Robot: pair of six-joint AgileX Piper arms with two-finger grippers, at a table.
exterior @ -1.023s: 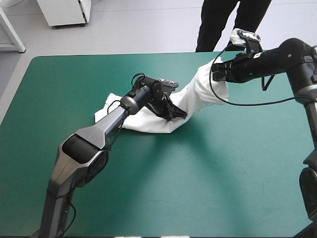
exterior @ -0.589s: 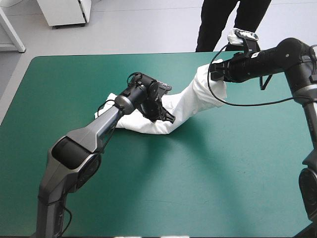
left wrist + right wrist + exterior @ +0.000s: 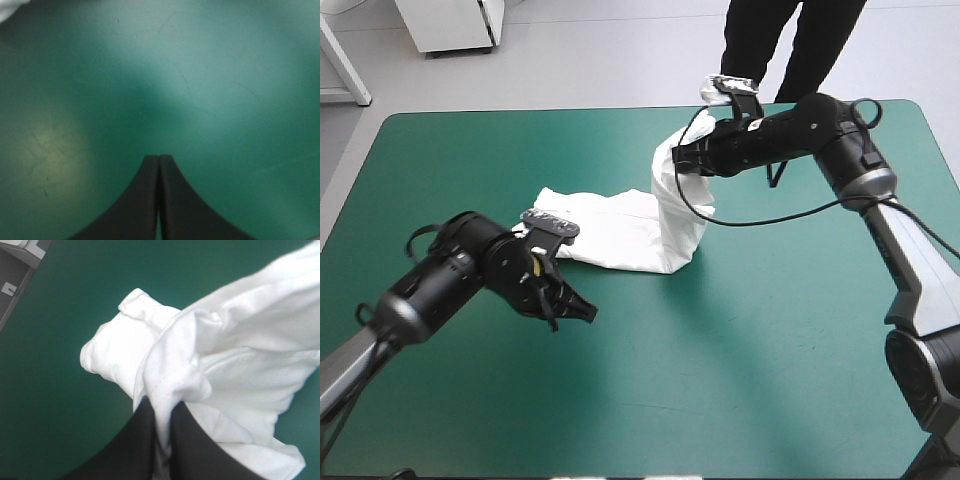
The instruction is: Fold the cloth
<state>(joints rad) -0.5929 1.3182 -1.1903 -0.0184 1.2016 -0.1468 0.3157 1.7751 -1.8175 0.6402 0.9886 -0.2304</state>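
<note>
Here, right gripper (image 3: pixel 677 160) pinched on the T-shirt (image 3: pixel 620 232), one end lifted, rest on the cover (image 3: pixel 740 380), left gripper (image 3: pixel 580 308) closed, empty, near its flat end

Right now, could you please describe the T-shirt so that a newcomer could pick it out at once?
On the teal-green table cover, look just beyond the middle. The T-shirt is a white strip lying flat at one end and rising at the other into the right gripper, which is shut on it. Nothing else there is white.
</note>
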